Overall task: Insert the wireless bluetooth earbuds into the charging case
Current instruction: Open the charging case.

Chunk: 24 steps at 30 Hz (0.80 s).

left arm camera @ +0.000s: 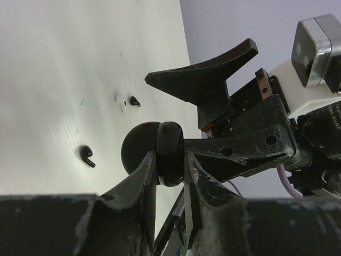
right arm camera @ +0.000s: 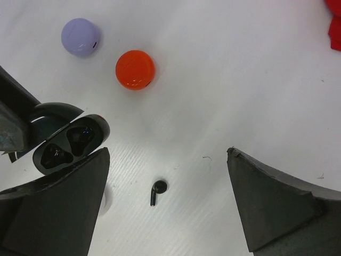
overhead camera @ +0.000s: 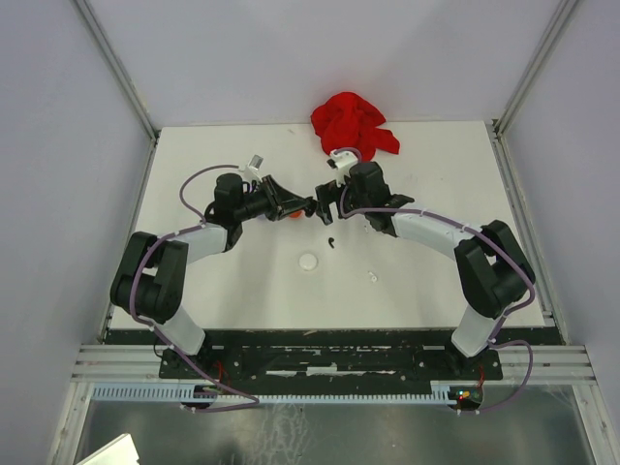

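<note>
My left gripper (left arm camera: pixel 169 160) is shut on the open black charging case (left arm camera: pixel 169 145) and holds it above the table; the case also shows in the right wrist view (right arm camera: pixel 69 141) with two empty wells. My right gripper (right arm camera: pixel 168 154) is open, hovering over a black earbud (right arm camera: pixel 157 191) that lies on the table between its fingers. In the top view the two grippers, left (overhead camera: pixel 298 206) and right (overhead camera: pixel 323 205), meet at mid-table, with that black earbud (overhead camera: pixel 332 242) just in front. The left wrist view shows it (left arm camera: pixel 87 155), plus a second small black bud (left arm camera: pixel 135 101) beside a white one (left arm camera: pixel 121 101).
An orange round case (right arm camera: pixel 135 70) and a lilac round case (right arm camera: pixel 80 37) lie to the left of the black case. A white round disc (overhead camera: pixel 308 261) and a white bud (overhead camera: pixel 372 277) lie nearer the arms. A red cloth (overhead camera: pixel 351 124) is bunched at the table's far edge.
</note>
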Each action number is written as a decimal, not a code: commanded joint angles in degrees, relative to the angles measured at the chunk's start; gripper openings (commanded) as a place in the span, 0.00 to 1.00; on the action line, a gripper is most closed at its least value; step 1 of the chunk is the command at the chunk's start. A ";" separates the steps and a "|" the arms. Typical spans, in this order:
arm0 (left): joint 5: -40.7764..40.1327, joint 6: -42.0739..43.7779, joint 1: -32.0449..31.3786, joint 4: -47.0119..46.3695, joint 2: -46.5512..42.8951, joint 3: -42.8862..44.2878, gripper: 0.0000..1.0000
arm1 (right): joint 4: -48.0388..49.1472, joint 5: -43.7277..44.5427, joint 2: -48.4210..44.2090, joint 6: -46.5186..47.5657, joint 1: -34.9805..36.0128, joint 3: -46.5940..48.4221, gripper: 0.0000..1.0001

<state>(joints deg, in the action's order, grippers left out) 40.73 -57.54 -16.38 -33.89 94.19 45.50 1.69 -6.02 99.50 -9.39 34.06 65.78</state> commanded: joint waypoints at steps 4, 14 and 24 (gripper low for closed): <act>3.26 -5.62 -0.45 -7.49 1.55 1.65 0.03 | 3.49 2.36 -2.16 -0.98 -0.65 0.85 1.00; -0.06 -11.07 0.70 -11.70 1.95 -0.16 0.03 | -1.83 5.57 -2.63 -2.36 -0.77 1.89 1.00; -8.73 -23.83 5.28 -25.45 1.94 -7.98 0.03 | -21.10 4.86 2.16 -4.83 0.45 7.48 0.83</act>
<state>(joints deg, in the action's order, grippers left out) 35.77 -74.43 -11.97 -49.52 96.66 39.24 -13.04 -1.02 99.63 -12.80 33.54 70.32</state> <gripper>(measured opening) 0.286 0.864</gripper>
